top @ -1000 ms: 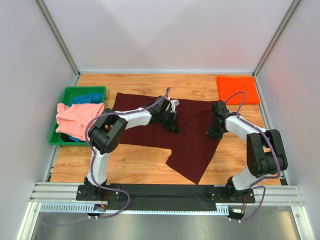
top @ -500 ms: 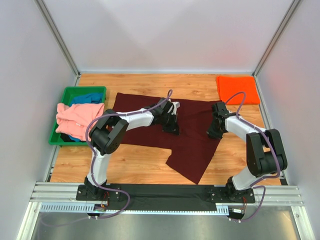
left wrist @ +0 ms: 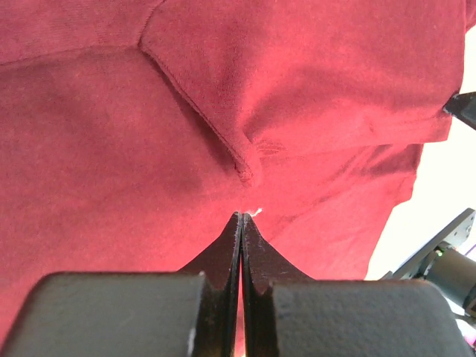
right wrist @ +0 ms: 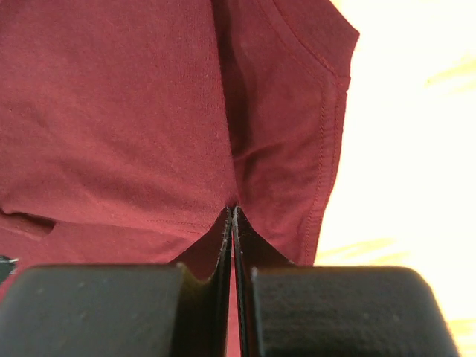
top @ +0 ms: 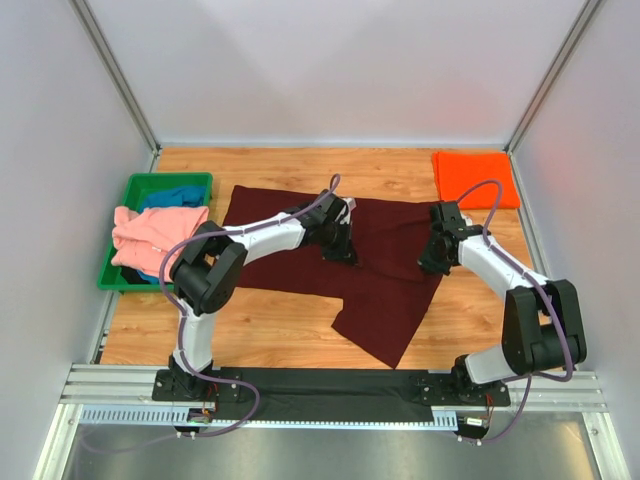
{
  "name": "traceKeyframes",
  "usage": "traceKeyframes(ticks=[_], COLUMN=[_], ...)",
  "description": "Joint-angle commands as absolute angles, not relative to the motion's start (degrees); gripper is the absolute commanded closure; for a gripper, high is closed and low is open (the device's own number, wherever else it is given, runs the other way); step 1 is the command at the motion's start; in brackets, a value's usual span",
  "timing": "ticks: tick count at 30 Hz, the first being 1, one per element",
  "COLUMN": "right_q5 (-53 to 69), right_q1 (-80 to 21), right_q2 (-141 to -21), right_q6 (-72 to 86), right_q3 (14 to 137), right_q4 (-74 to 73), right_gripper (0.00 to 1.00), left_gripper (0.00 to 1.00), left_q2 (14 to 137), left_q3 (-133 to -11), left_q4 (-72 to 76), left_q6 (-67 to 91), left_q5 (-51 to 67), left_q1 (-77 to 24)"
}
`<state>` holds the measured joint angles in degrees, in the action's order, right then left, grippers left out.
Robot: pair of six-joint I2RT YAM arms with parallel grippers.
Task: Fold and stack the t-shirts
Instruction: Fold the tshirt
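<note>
Green tray (top: 128, 186): at the left side of the table (top: 270, 325), with at least three shirts in it.
Pink shirt (top: 150, 232): a soft heap on top in the tray.
Blue shirt (top: 178, 195): in the tray, partly under the pink one.
Maroon shirt (top: 385, 310): spread out in the middle of the table, with one corner pointing to the bottom of the frame.
Left end effector (top: 342, 255): clenched tight, empty, above the maroon shirt near its middle.
Right end effector (top: 428, 265): clenched tight, pinching the maroon shirt at its right edge, by the sleeve hem.
Orange shirt (top: 476, 178): already folded, in the upper right corner of the table.
Step now: I think only the right arm has a hold and both are about to fold the maroon shirt.
How to do it well: once both arms have a hold, lift both pinches together and at the same height. Go slowly, so the cloth does not slip out. Lay it down flat with the edges lined up.
Count: at least five shirts, in five colors. One tray. Two arms.
</note>
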<state>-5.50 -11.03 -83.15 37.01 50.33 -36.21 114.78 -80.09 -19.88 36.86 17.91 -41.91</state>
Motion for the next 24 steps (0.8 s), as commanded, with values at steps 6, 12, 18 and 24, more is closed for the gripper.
traceKeyframes(ticks=[6,12,18,24], right_q5=[-5.7,-4.3,-4.3,-3.6], right_q1=[-11.1,-11.1,-11.2,-11.1], right_q2=[-79.2,-79.7,-78.3,-78.2], right_q6=[36.0,36.4,36.3,36.3], right_q3=[53.0,51.9,51.5,51.2], right_q4=[-38.7,-37.4,-37.2,-36.5], right_gripper=[1.00,1.00,1.00,1.00], left_gripper=[1.00,0.59,0.51,0.51], left_q2=[109.1,110.9,115.0,119.7], left_q3=[-80.8,-77.4,-79.2,-82.7], left_q4=[-19.2,-10.6,-13.2,-14.1], left_q6=[35.9,36.1,35.9,36.0], left_q5=[17.9,24.0,22.1,22.3], left_q1=[-42.1,-42.1,-42.1,-42.1])
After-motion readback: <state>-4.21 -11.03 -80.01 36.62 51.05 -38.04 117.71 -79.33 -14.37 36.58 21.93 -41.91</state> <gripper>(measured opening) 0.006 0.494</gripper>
